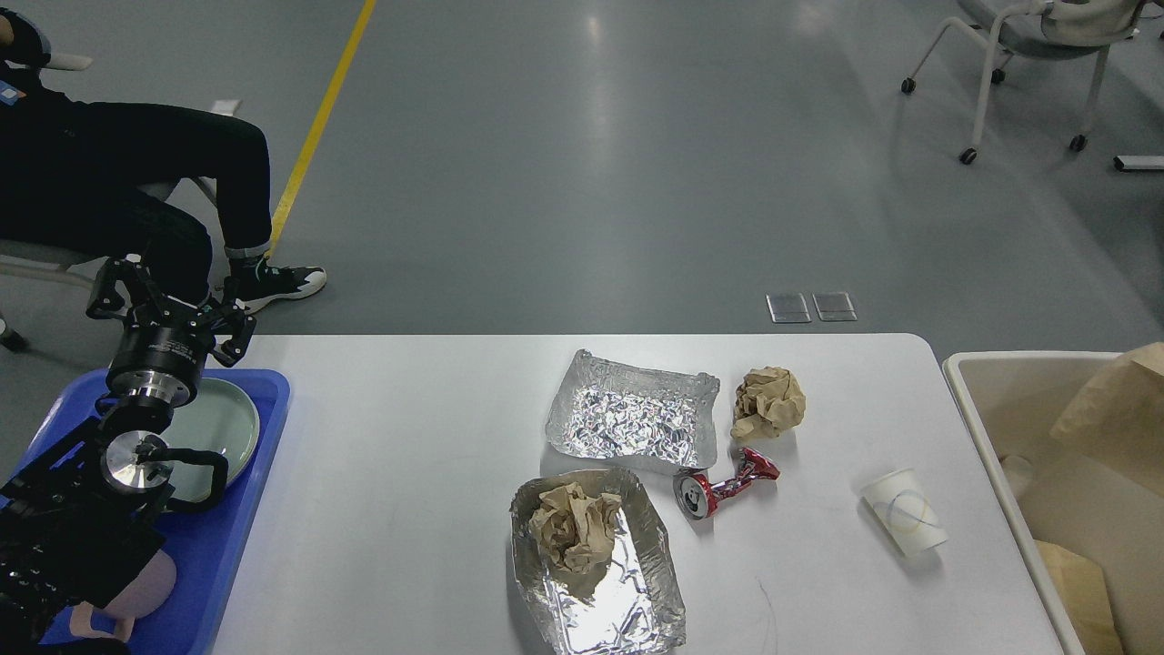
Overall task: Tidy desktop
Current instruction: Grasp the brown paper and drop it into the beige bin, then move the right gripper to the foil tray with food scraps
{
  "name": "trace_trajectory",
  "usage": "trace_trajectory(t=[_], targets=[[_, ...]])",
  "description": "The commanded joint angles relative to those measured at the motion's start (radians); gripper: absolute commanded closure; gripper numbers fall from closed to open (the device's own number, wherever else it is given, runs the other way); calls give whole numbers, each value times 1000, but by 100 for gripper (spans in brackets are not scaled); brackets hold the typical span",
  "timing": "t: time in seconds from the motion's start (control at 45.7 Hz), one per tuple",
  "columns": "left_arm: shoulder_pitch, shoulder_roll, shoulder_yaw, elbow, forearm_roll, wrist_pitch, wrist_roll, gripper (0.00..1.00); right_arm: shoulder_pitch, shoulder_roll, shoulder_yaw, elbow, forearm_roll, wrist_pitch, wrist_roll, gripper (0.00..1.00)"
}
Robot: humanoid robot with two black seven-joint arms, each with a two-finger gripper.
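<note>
The white desktop (409,437) fills the lower middle of the head view. On it lie two foil trays: one empty (632,423), one nearer (618,582) holding a crumpled brown paper ball (571,530). Another brown paper ball (768,402), a crushed red can (725,485) and a tipped white paper cup (905,525) lie to the right. My left gripper (168,305) is open and empty, above the far edge of the blue tray (241,509), over a pale green plate (223,428). My right gripper is out of view.
A beige bin (987,400) with brown paper stands at the table's right end. A pink mug (145,587) lies in the blue tray. A seated person (136,182) is at far left, a wheeled chair (1028,55) at far right.
</note>
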Motion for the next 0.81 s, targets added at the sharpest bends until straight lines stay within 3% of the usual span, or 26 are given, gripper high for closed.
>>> trace_trajectory(t=[0.0, 0.241, 0.416, 0.569, 0.788], targets=[[0, 0, 0, 0, 0, 0, 0, 3, -23, 41, -2, -34, 0, -12, 1, 0], [0, 0, 0, 0, 0, 0, 0, 3, 6, 100, -2, -30, 5, -4, 1, 0], [0, 0, 0, 0, 0, 0, 0, 4, 195, 158, -109, 31, 5, 3, 1, 0], [0, 0, 0, 0, 0, 0, 0, 3, 443, 285, -356, 151, 8, 3, 1, 0], [0, 0, 0, 0, 0, 0, 0, 3, 747, 337, -455, 497, 20, 37, 4, 0]])
